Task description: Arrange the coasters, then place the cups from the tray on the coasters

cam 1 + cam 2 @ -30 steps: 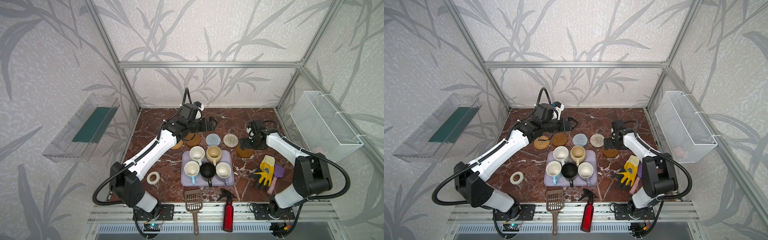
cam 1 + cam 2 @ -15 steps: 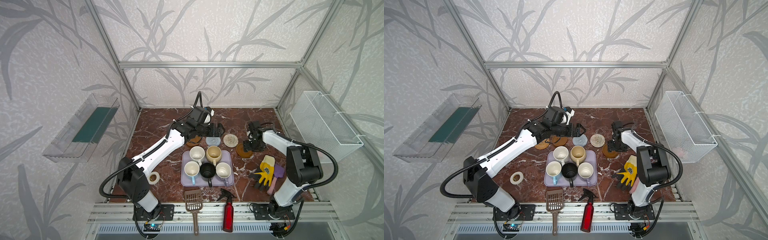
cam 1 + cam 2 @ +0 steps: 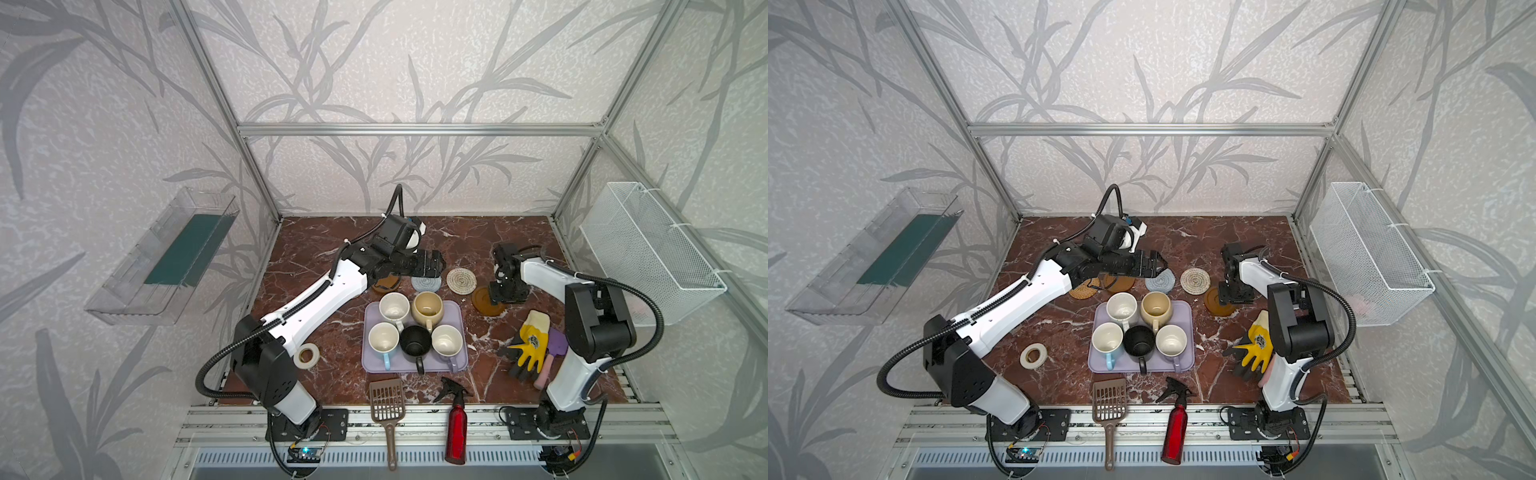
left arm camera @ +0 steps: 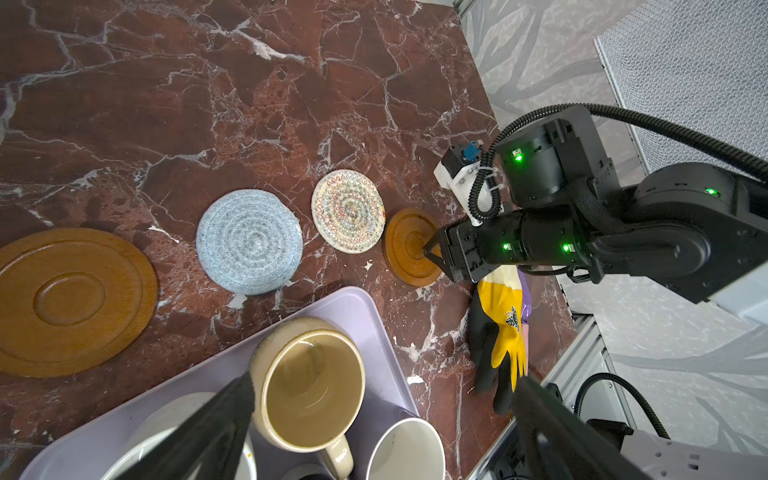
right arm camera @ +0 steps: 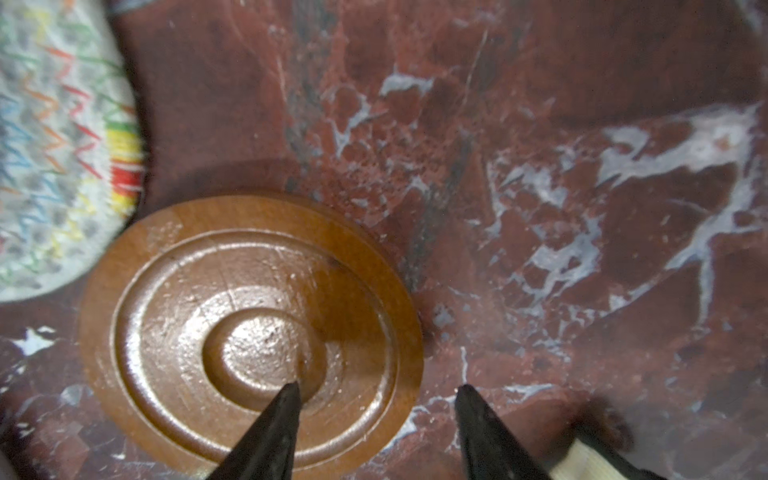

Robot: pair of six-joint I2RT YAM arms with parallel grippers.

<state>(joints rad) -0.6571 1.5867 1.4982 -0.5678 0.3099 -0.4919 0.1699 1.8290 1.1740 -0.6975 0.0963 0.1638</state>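
Observation:
In both top views, five cups stand on the lavender tray: white, beige, light blue, black and lavender. Behind the tray lie the coasters: rattan, amber, light blue, cream and a second amber one. My right gripper is open astride that amber coaster, one tip in its centre dip, the other on the table outside the rim. My left gripper hangs open above the tray's back edge, by the beige cup.
A white tape roll lies left of the tray. A brown scoop and a red spray bottle lie along the front edge. A yellow glove lies by the right arm's base. A wire basket hangs on the right wall.
My right gripper came down and forward onto the amber coaster and its jaws narrowed. The left gripper swung right along the coaster row toward the tray, still wide open.

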